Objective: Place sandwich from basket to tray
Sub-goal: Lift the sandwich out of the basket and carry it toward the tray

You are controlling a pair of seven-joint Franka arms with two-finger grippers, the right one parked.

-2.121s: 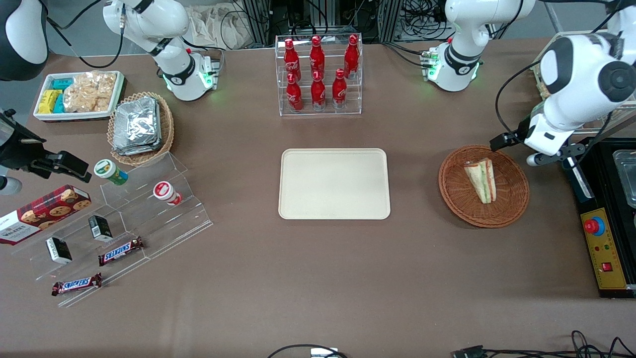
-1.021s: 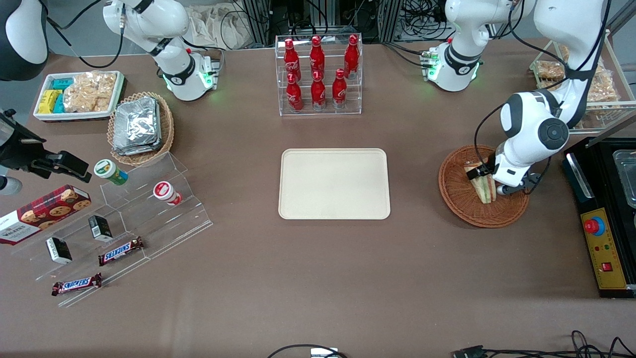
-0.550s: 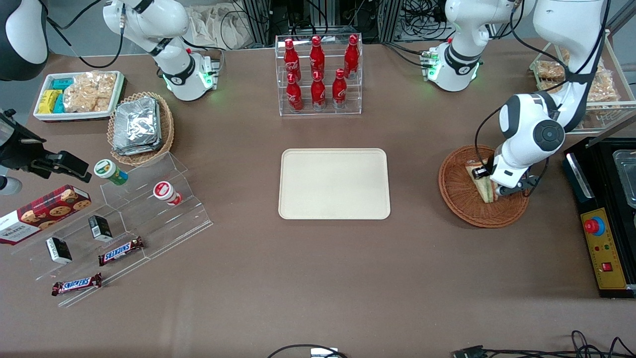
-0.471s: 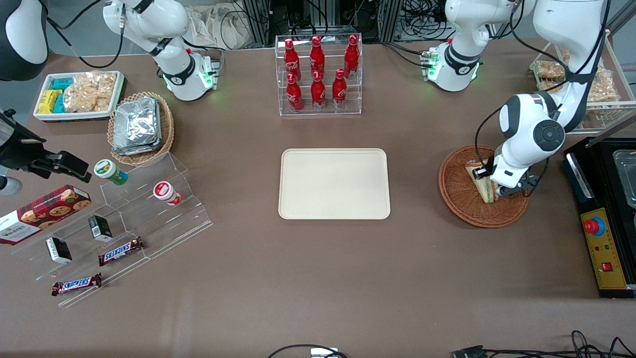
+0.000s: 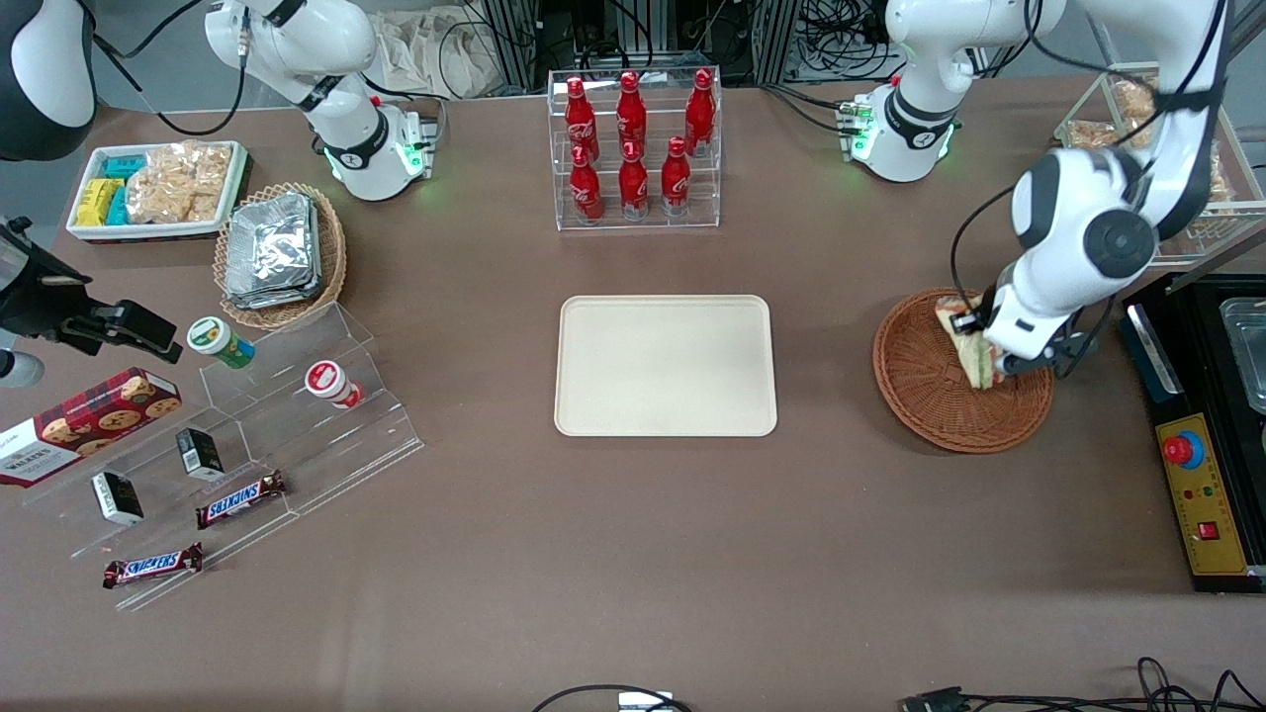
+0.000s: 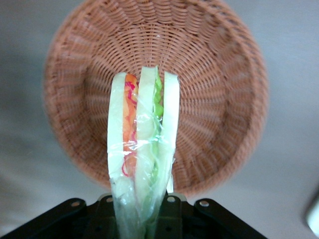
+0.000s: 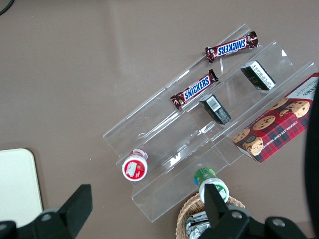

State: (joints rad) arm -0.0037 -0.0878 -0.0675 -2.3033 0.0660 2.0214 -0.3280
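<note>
My left gripper is shut on the sandwich, a plastic-wrapped wedge of white bread with green and red-pink filling. It holds the sandwich above the reddish-brown wicker basket. In the left wrist view the sandwich hangs on edge between the jaws of the gripper, with the empty basket below it. The cream-beige tray lies flat and empty at the table's middle, apart from the basket toward the working arm's end.
A clear rack of red bottles stands farther from the front camera than the tray. A black control box sits beside the basket at the working arm's end. A tan basket of foil packets, snack dish and acrylic steps lie toward the parked arm's end.
The gripper came down into the basket, closed on the sandwich, and has now lifted it off the basket floor.
</note>
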